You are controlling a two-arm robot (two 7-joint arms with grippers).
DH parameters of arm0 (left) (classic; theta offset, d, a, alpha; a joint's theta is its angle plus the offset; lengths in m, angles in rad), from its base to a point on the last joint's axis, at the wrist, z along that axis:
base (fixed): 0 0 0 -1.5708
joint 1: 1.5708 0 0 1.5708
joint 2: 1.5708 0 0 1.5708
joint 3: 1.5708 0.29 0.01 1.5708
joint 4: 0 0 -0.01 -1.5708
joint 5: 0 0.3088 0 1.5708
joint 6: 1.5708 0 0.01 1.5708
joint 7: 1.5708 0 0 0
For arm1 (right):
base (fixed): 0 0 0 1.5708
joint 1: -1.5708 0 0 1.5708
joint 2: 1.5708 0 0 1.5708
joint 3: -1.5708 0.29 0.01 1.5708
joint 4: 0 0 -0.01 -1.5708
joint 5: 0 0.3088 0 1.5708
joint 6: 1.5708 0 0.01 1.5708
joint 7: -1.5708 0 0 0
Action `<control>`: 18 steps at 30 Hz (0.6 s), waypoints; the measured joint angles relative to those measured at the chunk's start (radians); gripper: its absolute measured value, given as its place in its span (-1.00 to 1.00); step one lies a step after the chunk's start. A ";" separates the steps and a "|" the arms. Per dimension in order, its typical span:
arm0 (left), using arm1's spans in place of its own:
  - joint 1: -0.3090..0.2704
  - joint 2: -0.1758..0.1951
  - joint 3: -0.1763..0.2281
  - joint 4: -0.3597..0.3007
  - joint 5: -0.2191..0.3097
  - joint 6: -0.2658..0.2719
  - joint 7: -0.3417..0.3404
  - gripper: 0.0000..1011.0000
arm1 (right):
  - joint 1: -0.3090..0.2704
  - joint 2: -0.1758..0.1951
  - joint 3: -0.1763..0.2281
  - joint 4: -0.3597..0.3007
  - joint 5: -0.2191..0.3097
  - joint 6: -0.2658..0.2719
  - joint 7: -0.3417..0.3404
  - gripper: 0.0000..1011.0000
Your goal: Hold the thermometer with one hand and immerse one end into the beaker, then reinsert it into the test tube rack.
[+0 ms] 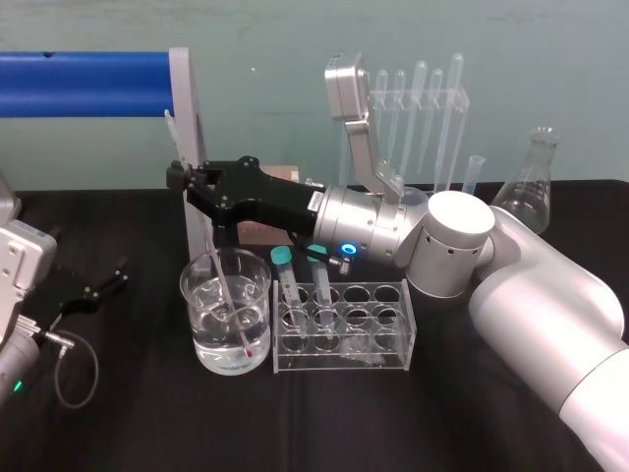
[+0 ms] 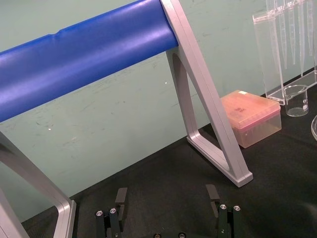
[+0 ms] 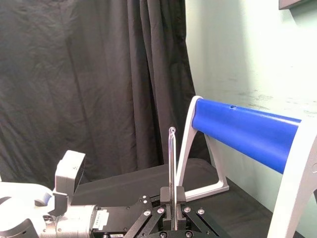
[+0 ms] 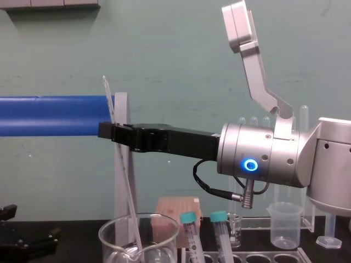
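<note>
While the left arm idles well to the left of the wide clear glass beaker (image 1: 194, 313), its black two-fingered left pincer (image 1: 98, 285) sits low over the black-draped worktop (image 1: 147, 423). The fingers are spread and nothing is between them. It looks parked out of the way, since this job needs one arm.

The beaker is partly filled with clear liquid. The long, thin clear glass thermometer (image 1: 220, 277) slants into it. Its red-tipped lower end is under the surface near the beaker's floor, and its top leans out above and to the left of the rim.

Over the beaker, the long black right pincer (image 1: 182, 177) on its silver wrist is pressed together on the thermometer's upper stem. I'd guess the high grip keeps the fingers clear of glass and liquid while the low end goes deep.

Just to the right of the beaker stands the low clear test tube rack (image 1: 403, 287) with round holes. Two teal-capped tubes (image 1: 285, 258) lean in the holes nearest the beaker. The dip looks reached. The return likely calls for lifting above the rim and righting the slant before an open hole.
</note>
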 joint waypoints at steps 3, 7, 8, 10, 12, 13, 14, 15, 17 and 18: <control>0.000 0.000 0.000 0.000 0.000 0.000 0.000 0.99 | 0.000 0.001 -0.001 -0.002 0.000 0.001 -0.001 -0.89; 0.000 0.000 0.000 0.000 0.000 0.000 0.000 0.99 | -0.001 0.001 -0.002 -0.002 0.000 0.001 -0.001 -0.89; 0.000 0.000 0.000 0.000 0.000 0.000 0.000 0.99 | 0.000 0.000 -0.002 -0.001 0.000 0.001 -0.001 -0.89; 0.000 0.000 0.000 0.000 0.000 0.000 0.000 0.99 | 0.000 0.000 -0.002 0.000 0.000 0.001 -0.001 -0.89; 0.000 0.000 0.000 0.000 0.000 0.000 0.000 0.99 | 0.001 -0.001 -0.003 0.003 0.000 0.000 0.000 -0.89; 0.000 0.000 0.000 0.000 0.000 0.000 0.000 0.99 | 0.001 -0.001 -0.003 0.004 0.000 0.000 0.000 -0.89; 0.000 0.000 0.000 0.000 0.000 0.000 0.000 0.99 | 0.002 -0.002 -0.003 0.006 0.000 -0.001 0.001 -0.89; 0.000 0.000 0.000 0.000 0.000 0.000 0.000 0.99 | 0.002 -0.003 -0.003 0.008 -0.001 -0.002 0.002 -0.89; 0.000 0.000 0.000 0.000 0.000 0.000 0.000 0.99 | 0.003 -0.003 -0.004 0.010 -0.001 -0.003 0.002 -0.89; 0.000 0.000 0.000 0.000 0.000 0.000 0.000 0.99 | 0.003 -0.003 -0.004 0.010 -0.001 -0.003 0.003 -0.89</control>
